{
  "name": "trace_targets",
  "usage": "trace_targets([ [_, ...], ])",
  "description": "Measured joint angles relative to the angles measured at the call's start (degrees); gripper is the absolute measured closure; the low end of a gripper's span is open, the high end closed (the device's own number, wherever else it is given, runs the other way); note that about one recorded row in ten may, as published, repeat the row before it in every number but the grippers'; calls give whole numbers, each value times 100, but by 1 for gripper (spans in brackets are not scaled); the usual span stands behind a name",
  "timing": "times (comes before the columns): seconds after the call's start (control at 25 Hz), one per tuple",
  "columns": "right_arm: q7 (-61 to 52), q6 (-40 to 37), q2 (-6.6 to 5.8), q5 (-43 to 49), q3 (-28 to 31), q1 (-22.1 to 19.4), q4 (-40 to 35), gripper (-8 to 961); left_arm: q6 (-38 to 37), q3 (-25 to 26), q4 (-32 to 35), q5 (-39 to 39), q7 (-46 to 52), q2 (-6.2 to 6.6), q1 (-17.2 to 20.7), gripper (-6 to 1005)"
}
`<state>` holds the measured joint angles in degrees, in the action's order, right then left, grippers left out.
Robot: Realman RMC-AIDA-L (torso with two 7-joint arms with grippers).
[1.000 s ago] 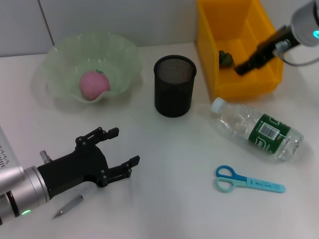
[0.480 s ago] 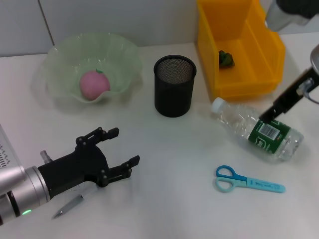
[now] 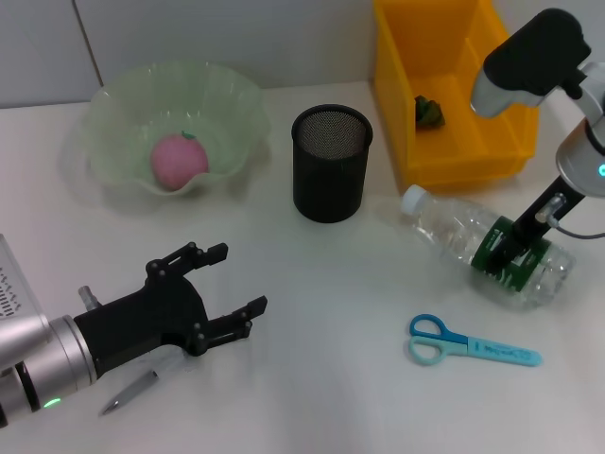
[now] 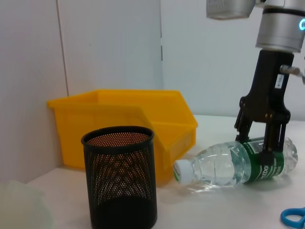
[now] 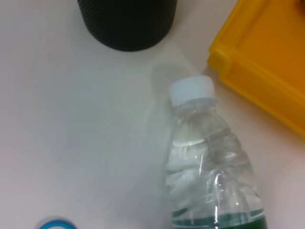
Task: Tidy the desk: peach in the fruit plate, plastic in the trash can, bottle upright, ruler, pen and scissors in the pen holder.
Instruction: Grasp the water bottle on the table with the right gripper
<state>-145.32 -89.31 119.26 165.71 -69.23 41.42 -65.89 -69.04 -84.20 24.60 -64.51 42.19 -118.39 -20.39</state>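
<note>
A clear bottle point(image 3: 473, 241) with a green label lies on its side, also seen in the left wrist view point(image 4: 228, 164) and the right wrist view point(image 5: 209, 157). My right gripper point(image 3: 511, 249) is open and low over its label, fingers point(image 4: 271, 143) straddling it. My left gripper point(image 3: 236, 277) is open and empty at the front left, beside a pen point(image 3: 132, 388). The peach point(image 3: 178, 159) lies in the green fruit plate point(image 3: 227, 95). Blue scissors point(image 3: 473, 346) lie at the front right. A green plastic scrap point(image 3: 430, 112) lies in the yellow bin point(image 3: 397, 85). No ruler shows.
The black mesh pen holder point(image 3: 331, 165) stands mid-table, left of the bottle cap; it also shows in the left wrist view point(image 4: 121, 179). The yellow bin stands just behind the bottle. A white wall runs along the back.
My right gripper has left the yellow bin, swung forward and come down over the bottle's label. The left arm and everything else stay where they were.
</note>
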Motion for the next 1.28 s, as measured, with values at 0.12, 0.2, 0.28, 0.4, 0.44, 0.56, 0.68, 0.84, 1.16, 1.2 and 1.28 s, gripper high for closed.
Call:
trace_targets([
  [0.12, -1, 156, 2, -20, -2, 15, 161, 118, 0, 0, 0, 0, 0, 0, 0, 159],
  [0.2, -2, 190, 2, -21, -2, 21, 203, 118, -16, 0, 0, 0, 0, 0, 0, 159],
  [0.28, -3, 241, 2, -23, -3, 35, 279, 118, -18, 0, 0, 0, 0, 0, 0, 158],
  [0.4, -4, 305, 0, -25, -3, 48, 361, 118, -21, 0, 0, 0, 0, 0, -5, 158],
  [0.44, -4, 325, 0, -27, -3, 52, 393, 119, -22, 0, 0, 0, 0, 0, -7, 158],
  [0.56, -24, 399, 1, -34, -3, 58, 463, 119, -22, 0, 0, 0, 0, 0, -8, 158],
  [0.68, -49, 419, 5, -36, -3, 59, 466, 119, -22, 0, 0, 0, 0, 0, -8, 158],
  [0.84, -65, 465, 12, -39, -26, 24, 460, 119, -22, 0, 0, 0, 0, 0, -9, 158],
  [1.16, -85, 599, 18, -43, -108, 8, 603, 131, -22, 0, 0, 0, 0, 4, -9, 159],
  [1.2, -86, 607, 18, -44, -118, 8, 617, 135, -22, 0, 0, 0, 0, 4, -9, 159],
  [1.28, -87, 616, 17, -48, -130, 10, 661, 143, -22, 0, 1, 0, 0, 6, -9, 159],
])
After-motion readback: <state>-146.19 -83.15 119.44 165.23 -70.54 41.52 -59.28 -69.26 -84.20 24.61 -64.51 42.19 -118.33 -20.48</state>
